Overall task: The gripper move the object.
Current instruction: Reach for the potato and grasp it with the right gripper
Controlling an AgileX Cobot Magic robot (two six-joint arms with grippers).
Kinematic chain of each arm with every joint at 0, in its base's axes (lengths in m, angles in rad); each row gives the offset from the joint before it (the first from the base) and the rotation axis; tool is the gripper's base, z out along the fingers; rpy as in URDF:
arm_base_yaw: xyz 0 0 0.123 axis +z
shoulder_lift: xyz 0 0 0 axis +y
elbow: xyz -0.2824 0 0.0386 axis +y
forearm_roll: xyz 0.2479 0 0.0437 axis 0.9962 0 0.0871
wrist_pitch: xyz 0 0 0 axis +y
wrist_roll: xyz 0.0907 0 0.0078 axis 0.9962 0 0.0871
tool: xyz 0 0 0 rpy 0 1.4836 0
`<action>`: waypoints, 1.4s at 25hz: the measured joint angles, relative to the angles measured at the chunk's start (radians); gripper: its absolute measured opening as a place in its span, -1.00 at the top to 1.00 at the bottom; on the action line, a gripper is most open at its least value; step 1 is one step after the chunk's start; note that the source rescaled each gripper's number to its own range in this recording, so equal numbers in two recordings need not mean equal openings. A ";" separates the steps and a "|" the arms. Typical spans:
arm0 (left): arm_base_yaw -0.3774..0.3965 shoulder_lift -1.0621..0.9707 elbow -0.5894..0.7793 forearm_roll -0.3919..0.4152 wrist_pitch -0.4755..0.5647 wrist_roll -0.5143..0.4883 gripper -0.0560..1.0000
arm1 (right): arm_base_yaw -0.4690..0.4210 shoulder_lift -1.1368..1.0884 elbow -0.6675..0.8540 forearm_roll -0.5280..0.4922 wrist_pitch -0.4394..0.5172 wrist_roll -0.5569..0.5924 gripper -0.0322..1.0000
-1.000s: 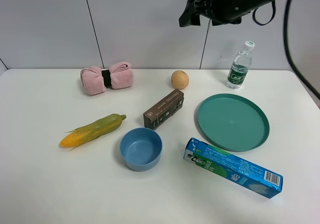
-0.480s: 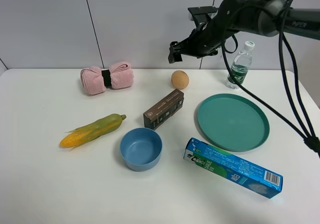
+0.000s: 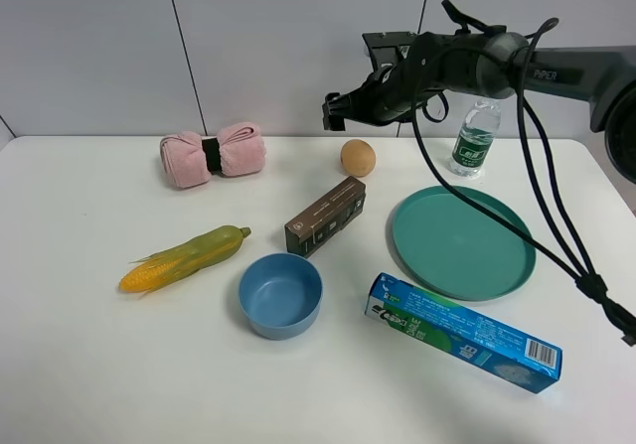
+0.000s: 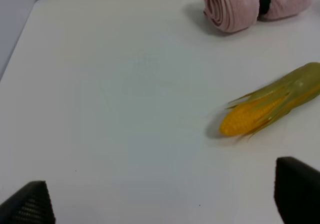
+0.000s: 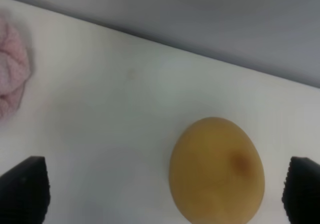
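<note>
- Right gripper, jaws spread wide, hovers over the object at the worktop's far edge; it lies off-centre between them.
- Left gripper, equally wide, sits well apart.

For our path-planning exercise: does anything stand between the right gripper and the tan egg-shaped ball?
Nothing visible does. The right gripper hangs open above the egg-shaped ball, with only air between them. The brown box lies apart from the ball, nearer the camera, off that path.
</note>
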 joint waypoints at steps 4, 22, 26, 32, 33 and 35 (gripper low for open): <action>0.000 0.000 0.000 0.000 0.000 0.000 -1.00 | 0.000 0.026 0.000 -0.054 -0.006 0.101 -0.67; 0.000 0.000 0.000 0.000 0.000 0.000 -1.00 | 0.000 0.089 0.000 -0.234 -0.062 0.273 -0.65; 0.000 0.000 0.000 0.000 0.000 0.000 -1.00 | 0.000 0.100 -0.005 -0.228 -0.081 0.278 -0.65; 0.000 0.000 0.000 0.000 0.000 0.000 -1.00 | 0.004 0.165 -0.005 -0.204 -0.085 0.279 -0.65; 0.000 0.000 0.000 0.000 0.000 0.000 -1.00 | 0.004 0.169 -0.005 -0.204 -0.085 0.279 -0.65; 0.000 0.000 0.000 0.000 0.000 0.000 -1.00 | 0.004 0.174 -0.005 -0.204 -0.089 0.279 -0.65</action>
